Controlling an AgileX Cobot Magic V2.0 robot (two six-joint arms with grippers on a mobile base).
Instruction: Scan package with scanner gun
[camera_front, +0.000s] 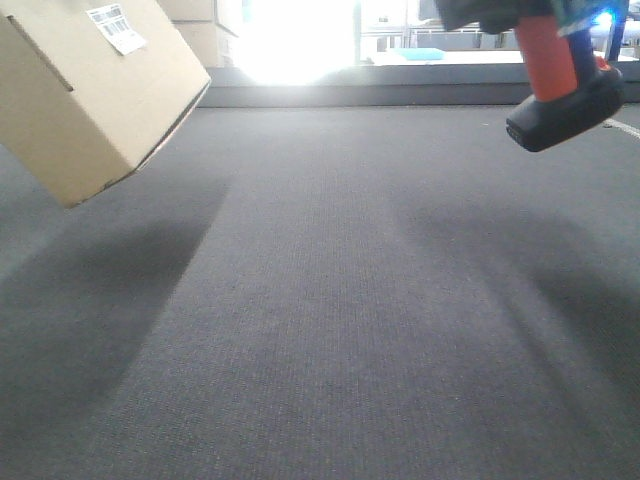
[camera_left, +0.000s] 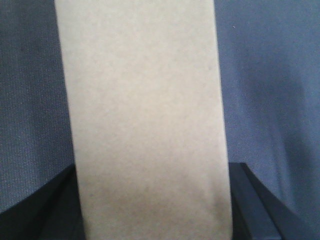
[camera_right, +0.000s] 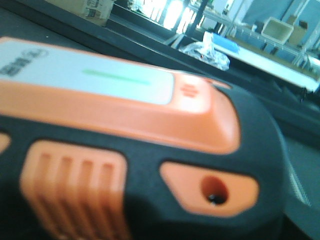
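The package (camera_front: 90, 100), a plain tan cardboard box, hangs tilted above the grey surface at the top left, its white barcode label (camera_front: 117, 27) on the upper face. In the left wrist view the package (camera_left: 145, 100) fills the middle, and my left gripper (camera_left: 152, 200) is shut on it, with dark fingers (camera_left: 45, 210) on both sides. The scanner gun (camera_front: 560, 90), with an orange handle and black base, hangs in the air at the top right. Its black and orange body (camera_right: 125, 150) fills the right wrist view and hides my right gripper's fingers.
A grey carpeted surface (camera_front: 320, 300) spreads below both held things. A raised dark ledge (camera_front: 400, 90) runs along its far edge. Cardboard boxes (camera_front: 205, 30) stand at the back left. A crumpled plastic bag (camera_right: 210, 47) and a long white table (camera_right: 270, 62) lie beyond.
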